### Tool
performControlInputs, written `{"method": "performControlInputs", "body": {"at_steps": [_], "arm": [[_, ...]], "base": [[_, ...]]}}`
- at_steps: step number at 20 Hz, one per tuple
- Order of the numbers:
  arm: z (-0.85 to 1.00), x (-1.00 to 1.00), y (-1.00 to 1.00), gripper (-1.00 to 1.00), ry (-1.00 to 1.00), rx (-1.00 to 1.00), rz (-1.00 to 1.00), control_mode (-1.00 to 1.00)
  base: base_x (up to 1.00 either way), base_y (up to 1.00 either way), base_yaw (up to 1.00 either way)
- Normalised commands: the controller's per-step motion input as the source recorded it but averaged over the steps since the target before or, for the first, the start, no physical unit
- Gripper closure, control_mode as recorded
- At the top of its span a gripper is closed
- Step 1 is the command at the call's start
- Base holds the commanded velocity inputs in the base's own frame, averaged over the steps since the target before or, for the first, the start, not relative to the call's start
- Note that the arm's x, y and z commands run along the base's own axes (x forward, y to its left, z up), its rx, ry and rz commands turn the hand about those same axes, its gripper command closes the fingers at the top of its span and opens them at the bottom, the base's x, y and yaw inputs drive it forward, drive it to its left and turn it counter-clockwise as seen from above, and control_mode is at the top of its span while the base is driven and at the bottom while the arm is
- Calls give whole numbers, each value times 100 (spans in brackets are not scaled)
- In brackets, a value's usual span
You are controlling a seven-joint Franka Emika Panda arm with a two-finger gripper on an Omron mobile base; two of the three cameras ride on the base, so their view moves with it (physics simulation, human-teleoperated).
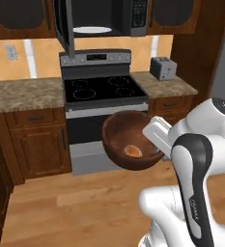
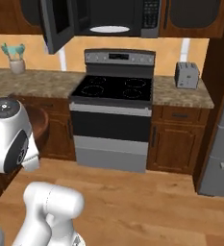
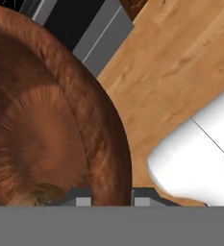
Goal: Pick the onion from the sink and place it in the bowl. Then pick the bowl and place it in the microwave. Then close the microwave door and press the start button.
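Onion (image 1: 132, 151) lies in the bottom of the bowl (image 1: 121, 140), slightly right of centre. Bowl is off the floor, held in front of the oven (image 1: 92, 130), tilted toward the camera. Gripper (image 3: 112, 199) pinches the bowl's rim: in the hand view one finger tip sits inside the wall, the other outside. Microwave (image 1: 104, 19) above the stovetop (image 1: 104, 89) has its door (image 1: 65, 26) swung open to the left; white turntable (image 1: 92, 30) visible inside. Toaster (image 1: 162, 68) stands on the counter (image 1: 167, 86) right of the stove
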Motion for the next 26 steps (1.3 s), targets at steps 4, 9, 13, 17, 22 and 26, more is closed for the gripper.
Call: {"method": "performControlInputs", "body": {"at_steps": [4,9,13,17,22,26], "arm": [[0,0,0,100,0,0,0,100],[0,0,0,100,0,0,0,100],[0,0,0,100,0,0,0,100],[0,0,0,100,0,0,0,100],[0,0,0,100,0,0,0,100],[0,0,0,100,0,0,0,100]], "base": [[100,-13,-26],[100,0,-16],[100,-4,-12],[100,0,-12],[78,0,-3],[66,0,6]]}}
